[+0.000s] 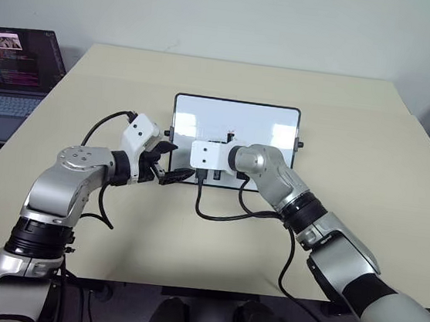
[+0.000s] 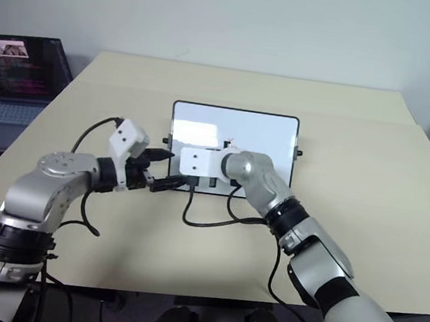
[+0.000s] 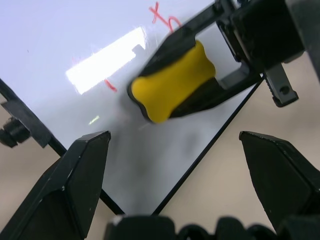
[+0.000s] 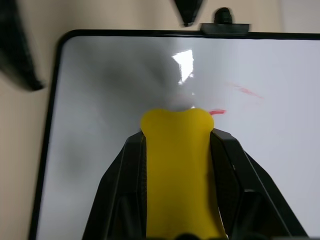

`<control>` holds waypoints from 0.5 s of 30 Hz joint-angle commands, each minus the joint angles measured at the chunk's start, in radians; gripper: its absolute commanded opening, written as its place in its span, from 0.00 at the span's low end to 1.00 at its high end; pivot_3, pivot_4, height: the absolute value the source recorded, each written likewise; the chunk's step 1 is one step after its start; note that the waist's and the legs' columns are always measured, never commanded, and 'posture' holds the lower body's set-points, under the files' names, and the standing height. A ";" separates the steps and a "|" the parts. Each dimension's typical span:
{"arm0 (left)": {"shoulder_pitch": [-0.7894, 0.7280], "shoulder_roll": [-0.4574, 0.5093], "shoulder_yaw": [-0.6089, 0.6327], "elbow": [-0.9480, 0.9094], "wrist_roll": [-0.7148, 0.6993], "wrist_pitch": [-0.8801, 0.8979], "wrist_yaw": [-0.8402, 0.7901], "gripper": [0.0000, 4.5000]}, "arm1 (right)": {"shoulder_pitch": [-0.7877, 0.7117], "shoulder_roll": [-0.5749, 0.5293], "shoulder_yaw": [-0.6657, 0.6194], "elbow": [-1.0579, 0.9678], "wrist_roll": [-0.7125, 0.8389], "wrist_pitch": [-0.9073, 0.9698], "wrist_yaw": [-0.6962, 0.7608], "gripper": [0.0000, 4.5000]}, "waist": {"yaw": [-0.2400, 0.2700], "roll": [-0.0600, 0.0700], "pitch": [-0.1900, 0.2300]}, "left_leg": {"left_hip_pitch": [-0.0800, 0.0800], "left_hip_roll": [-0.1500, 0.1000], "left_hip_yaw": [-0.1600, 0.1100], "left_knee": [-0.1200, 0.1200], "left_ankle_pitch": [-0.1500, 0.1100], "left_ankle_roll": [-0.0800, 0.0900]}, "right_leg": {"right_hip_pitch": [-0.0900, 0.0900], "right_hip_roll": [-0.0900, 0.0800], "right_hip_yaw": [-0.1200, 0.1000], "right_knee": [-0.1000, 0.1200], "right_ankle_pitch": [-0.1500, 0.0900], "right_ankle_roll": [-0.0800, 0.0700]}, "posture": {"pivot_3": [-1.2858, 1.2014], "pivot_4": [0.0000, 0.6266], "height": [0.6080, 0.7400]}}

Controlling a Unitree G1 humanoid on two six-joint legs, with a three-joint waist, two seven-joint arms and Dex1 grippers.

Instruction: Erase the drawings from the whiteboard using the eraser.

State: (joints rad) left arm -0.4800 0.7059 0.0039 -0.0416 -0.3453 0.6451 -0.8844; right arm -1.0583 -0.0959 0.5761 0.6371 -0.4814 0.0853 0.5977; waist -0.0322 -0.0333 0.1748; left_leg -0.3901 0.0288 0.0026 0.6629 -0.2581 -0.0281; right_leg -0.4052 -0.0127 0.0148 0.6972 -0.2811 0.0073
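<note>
In the left eye view, the whiteboard [image 1: 235, 124] lies flat near the middle of the beige worktop [image 1: 354, 169], with a laptop [image 1: 11, 76] off at the worktop's far left edge. The right gripper [image 1: 219, 155] reaches over the board's near part, and a faint red trace of the drawings [image 1: 234, 130] shows just beyond it. The left gripper [image 1: 174, 164] sits at the board's near left corner. In the left wrist view, that arm's jaws stand wide apart and released, holding nothing; past them the eraser [image 3: 172, 82] rests on the white surface, clenched between the right arm's black jaws, with red strokes close by it. In the right wrist view, the eraser rises between the two fingers [image 4: 120, 192], pressed to the board, a short red dash just beside its tip.
</note>
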 commanded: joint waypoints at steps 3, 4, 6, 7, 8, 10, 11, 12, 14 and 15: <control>-0.018 0.005 0.009 -0.011 0.002 -0.019 -0.004 1.00 | -0.084 0.031 -0.068 0.090 -0.005 -0.039 -0.174 0.31 | 0.001 0.000 0.000 | -0.001 0.000 0.000 0.000 0.000 0.000 | -0.001 0.000 0.000 0.000 0.000 0.000 | 0.52 0.24 1.00; -0.017 0.005 0.009 -0.011 0.002 -0.019 -0.004 1.00 | -0.090 0.035 -0.070 0.101 -0.004 -0.044 -0.181 0.31 | 0.001 0.000 0.000 | -0.002 0.000 0.000 0.000 0.000 0.000 | -0.001 0.000 0.000 -0.001 0.000 0.000 | 0.52 0.24 1.00; -0.015 0.006 0.010 -0.010 0.003 -0.019 -0.003 1.00 | -0.093 0.039 -0.068 0.118 -0.005 -0.050 -0.177 0.31 | 0.000 0.000 0.000 | -0.004 0.000 0.000 -0.001 0.000 -0.001 | -0.002 0.000 0.000 -0.002 0.000 0.000 | 0.52 0.24 1.00; -0.016 0.007 0.011 -0.009 0.004 -0.018 -0.001 1.00 | -0.088 0.037 -0.060 0.122 -0.008 -0.047 -0.159 0.31 | 0.000 0.000 0.000 | -0.004 0.000 0.000 -0.001 0.000 -0.001 | -0.002 0.000 0.000 -0.003 0.000 0.000 | 0.52 0.24 1.00; -0.017 0.008 0.014 -0.006 0.005 -0.017 0.001 1.00 | -0.076 0.033 -0.050 0.123 -0.010 -0.038 -0.131 0.31 | 0.000 0.000 0.000 | -0.005 0.000 0.000 -0.001 0.000 -0.001 | -0.003 0.000 0.000 -0.004 0.000 0.000 | 0.52 0.24 1.00; -0.019 0.010 0.017 -0.003 0.006 -0.017 0.002 1.00 | -0.047 0.016 -0.022 0.114 -0.021 -0.015 -0.056 0.31 | 0.000 0.000 0.000 | -0.005 0.000 0.000 -0.002 0.000 -0.001 | -0.003 0.000 0.000 -0.005 0.000 0.000 | 0.52 0.24 1.00; -0.019 0.010 0.018 -0.003 0.006 -0.017 0.001 1.00 | -0.035 0.010 -0.012 0.106 -0.024 -0.007 -0.024 0.31 | -0.001 0.000 0.000 | -0.005 0.000 0.000 -0.002 0.000 -0.001 | -0.002 0.000 0.000 -0.005 0.000 0.000 | 0.52 0.24 1.00; -0.019 0.010 0.017 -0.003 0.007 -0.017 0.001 1.00 | -0.026 0.006 -0.005 0.096 -0.026 0.000 -0.002 0.31 | 0.000 0.000 0.000 | -0.004 0.000 0.000 -0.002 0.000 -0.001 | -0.002 0.000 -0.001 -0.005 0.000 0.000 | 0.52 0.24 1.00; -0.019 0.008 0.016 -0.002 0.008 -0.018 0.000 1.00 | -0.019 0.001 -0.001 0.082 -0.033 0.004 0.009 0.31 | 0.000 0.000 0.000 | -0.004 0.000 0.000 -0.001 0.000 -0.001 | -0.002 0.000 -0.001 -0.004 0.000 0.000 | 0.52 0.24 1.00; -0.020 0.007 0.016 -0.001 0.008 -0.018 0.000 1.00 | -0.020 -0.001 -0.001 0.080 -0.036 0.003 0.003 0.31 | 0.000 0.000 0.000 | -0.004 0.000 -0.001 -0.001 0.000 -0.001 | -0.002 0.000 -0.001 -0.003 0.000 0.000 | 0.52 0.24 1.00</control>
State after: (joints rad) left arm -0.4819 0.7060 0.0040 -0.0303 -0.3345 0.6450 -0.8842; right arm -1.0921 -0.0701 0.5730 0.6926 -0.4899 0.0499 0.5899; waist -0.0320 -0.0332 0.1751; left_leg -0.3936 0.0286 0.0021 0.6620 -0.2582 -0.0286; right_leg -0.4069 -0.0133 0.0142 0.6948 -0.2810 0.0069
